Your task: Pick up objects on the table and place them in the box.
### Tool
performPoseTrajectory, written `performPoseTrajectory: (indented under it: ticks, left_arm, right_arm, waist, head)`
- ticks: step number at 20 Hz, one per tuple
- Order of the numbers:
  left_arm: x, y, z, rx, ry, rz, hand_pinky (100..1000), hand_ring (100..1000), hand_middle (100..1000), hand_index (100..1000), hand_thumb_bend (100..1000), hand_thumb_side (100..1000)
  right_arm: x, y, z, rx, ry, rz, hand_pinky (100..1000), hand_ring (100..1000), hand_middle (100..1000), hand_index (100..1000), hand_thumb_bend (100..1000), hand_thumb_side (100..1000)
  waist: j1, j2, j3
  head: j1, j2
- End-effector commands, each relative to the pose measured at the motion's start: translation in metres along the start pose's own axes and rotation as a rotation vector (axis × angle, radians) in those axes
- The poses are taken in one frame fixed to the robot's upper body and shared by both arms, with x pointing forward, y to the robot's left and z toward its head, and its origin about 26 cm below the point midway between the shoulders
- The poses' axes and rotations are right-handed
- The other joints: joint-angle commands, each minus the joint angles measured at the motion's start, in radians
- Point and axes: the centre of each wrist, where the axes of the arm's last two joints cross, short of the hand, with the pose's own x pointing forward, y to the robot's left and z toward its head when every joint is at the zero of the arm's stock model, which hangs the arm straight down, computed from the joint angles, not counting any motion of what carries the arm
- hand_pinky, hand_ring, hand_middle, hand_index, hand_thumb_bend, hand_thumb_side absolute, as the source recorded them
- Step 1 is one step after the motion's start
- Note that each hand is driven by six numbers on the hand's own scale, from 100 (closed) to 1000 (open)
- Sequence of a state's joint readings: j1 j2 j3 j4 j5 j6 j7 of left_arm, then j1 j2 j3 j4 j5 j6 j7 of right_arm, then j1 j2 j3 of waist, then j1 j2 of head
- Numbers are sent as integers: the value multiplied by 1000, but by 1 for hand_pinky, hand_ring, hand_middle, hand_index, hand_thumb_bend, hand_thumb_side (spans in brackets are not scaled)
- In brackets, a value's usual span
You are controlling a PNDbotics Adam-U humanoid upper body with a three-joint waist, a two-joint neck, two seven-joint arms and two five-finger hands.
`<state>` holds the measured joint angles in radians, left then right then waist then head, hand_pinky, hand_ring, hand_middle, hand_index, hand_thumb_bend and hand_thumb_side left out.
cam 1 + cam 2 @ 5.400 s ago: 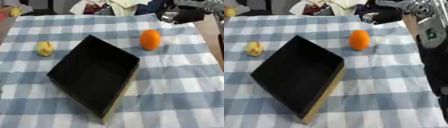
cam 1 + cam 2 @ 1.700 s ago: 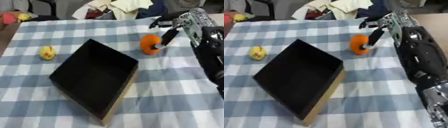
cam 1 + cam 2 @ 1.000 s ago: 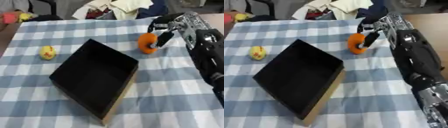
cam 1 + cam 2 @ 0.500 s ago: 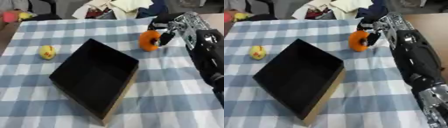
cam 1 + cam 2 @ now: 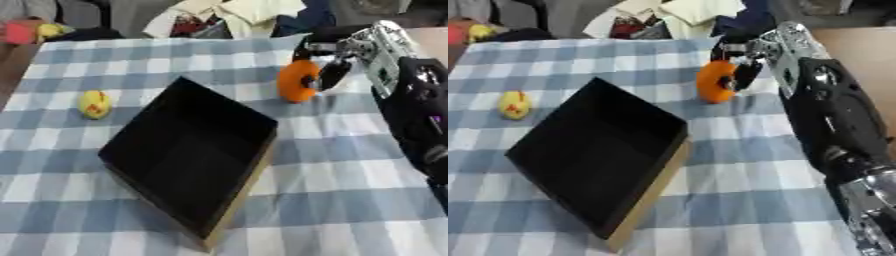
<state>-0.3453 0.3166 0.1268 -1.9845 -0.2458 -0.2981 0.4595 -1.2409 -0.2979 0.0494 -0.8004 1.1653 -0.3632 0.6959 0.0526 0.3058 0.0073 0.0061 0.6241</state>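
1. The right hand (image 5: 337, 60) has its fingers curled round the orange (image 5: 297, 81), at the far right of the checked cloth (image 5: 350, 175).
2. The orange sits at or just above the cloth, beyond the box's far right corner; I cannot tell which.
3. The black box (image 5: 188, 155) lies open in the middle; a yellow fruit (image 5: 94, 104) waits on its left.
4. Best to lift the orange clear of the rim, carry it left over the opening, and only then release.
5. The left hand shows in neither view.
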Motion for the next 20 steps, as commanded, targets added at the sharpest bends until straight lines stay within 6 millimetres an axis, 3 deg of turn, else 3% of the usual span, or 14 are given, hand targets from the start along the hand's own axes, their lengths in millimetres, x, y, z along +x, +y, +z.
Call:
performPoseTrajectory:
  ticks: [1, 11, 20]
  left_arm:
    - [5, 2, -8, -3, -35, -1, 458, 571, 524, 721, 105, 829]
    - [5, 3, -9, -5, -36, -6, 458, 571, 524, 720, 104, 827]
    - [5, 3, -10, -8, -39, -7, 457, 571, 524, 720, 104, 826]
  right_arm:
    - [-3, -25, 16, -77, 7, 5, 801, 798, 685, 739, 100, 100]
    - [14, -65, 46, -259, -82, -1, 810, 793, 685, 738, 100, 100]
    - [47, -100, 77, -368, -256, 50, 809, 792, 685, 734, 100, 100]
  waist:
    - [-3, -22, 1]
    - [-5, -26, -2]
    - [-9, -26, -4]
  head:
    - [0, -6]
    - [4, -3]
    - [6, -6]
